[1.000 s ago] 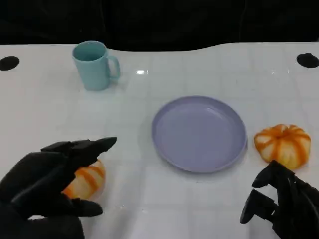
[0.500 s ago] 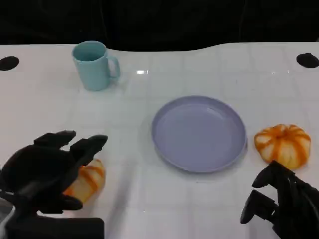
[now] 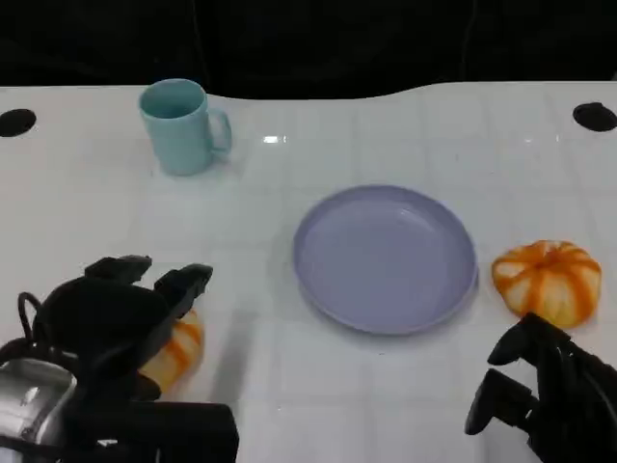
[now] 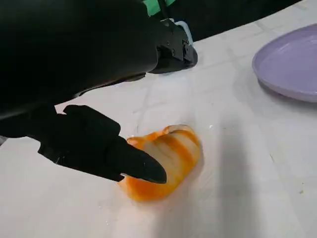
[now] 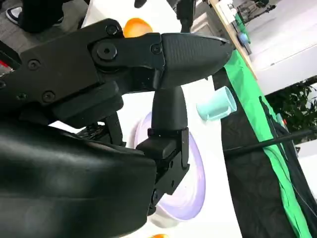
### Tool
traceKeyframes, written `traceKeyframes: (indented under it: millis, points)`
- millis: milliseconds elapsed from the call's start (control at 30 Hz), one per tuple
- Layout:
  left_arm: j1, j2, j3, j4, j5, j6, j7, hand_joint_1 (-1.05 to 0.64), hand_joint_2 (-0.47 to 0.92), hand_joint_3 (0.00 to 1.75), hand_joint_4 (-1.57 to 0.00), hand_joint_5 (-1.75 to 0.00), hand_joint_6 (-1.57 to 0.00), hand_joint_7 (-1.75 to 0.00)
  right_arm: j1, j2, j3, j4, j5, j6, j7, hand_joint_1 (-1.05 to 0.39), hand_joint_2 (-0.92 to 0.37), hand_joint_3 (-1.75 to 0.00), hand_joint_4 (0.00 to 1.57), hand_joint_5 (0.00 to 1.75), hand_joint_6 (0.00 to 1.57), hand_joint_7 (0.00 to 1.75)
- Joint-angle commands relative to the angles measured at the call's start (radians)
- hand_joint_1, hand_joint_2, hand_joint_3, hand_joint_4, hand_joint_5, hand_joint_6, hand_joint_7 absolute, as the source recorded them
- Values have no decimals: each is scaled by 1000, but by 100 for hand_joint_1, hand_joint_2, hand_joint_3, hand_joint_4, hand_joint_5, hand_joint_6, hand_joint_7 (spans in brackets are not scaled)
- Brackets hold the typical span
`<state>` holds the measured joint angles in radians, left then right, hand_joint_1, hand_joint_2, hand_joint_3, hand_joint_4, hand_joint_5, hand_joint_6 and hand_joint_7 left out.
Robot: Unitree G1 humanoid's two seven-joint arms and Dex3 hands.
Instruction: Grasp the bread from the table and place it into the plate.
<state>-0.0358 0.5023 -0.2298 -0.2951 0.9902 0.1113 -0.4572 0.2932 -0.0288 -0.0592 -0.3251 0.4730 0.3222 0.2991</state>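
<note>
light blue ceramic mug (image 3: 180, 124): upright near the white tabletop's (image 3: 87, 212) far left corner, handle to the right | black round holes (image 3: 595, 117): one at each far corner

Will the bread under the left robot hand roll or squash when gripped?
The bread looks rounded and glossy, so it may slide on the smooth table. Probably soft; the left robot hand should close gently.

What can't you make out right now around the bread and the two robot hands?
- Head view: the left robot hand covers most of the near bread; contact can't be judged.
- Left wrist view: a fingertip overlaps that bread; touching or just above is unclear.
- Head view: the right robot hand is cut off by the picture's edge.
- Right wrist view: the hand's shell hides most of the plate.
</note>
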Motion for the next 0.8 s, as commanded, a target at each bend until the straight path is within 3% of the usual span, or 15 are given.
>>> traceKeyframes:
  millis: [33, 200, 533, 700, 800]
  points:
    - [-56, 4, -30, 80, 7, 31, -40, -33, 82, 1, -1, -6, -6, 0, 2, -12, -5, -3, 4, -3, 3, -53, -92, -45, 64, 175, 46, 167]
    - [-115, 0, -58, 184, -18, 31, -30, -33, 81, 0, -5, -7, -9, -1, 3, -10, -6, 3, 5, -13, 10, -53, -92, -45, 64, 175, 45, 166]
    - [-215, -19, -105, 376, -49, 35, -11, -63, 87, 2, -7, -8, -10, 0, 7, -11, -9, -9, 6, 2, -1, -53, -92, -44, 64, 175, 44, 166]
    - [-257, -24, -136, 484, -65, 21, 30, -58, 84, 0, -6, -9, -9, 0, 6, -13, -7, -7, 3, -2, 3, -52, -92, -44, 63, 175, 44, 166]
    - [-279, -34, -147, 550, -83, 11, 57, -68, 87, 1, -6, -9, -10, 0, 5, -13, -9, -3, 3, -5, 5, -52, -92, -45, 63, 175, 44, 166]
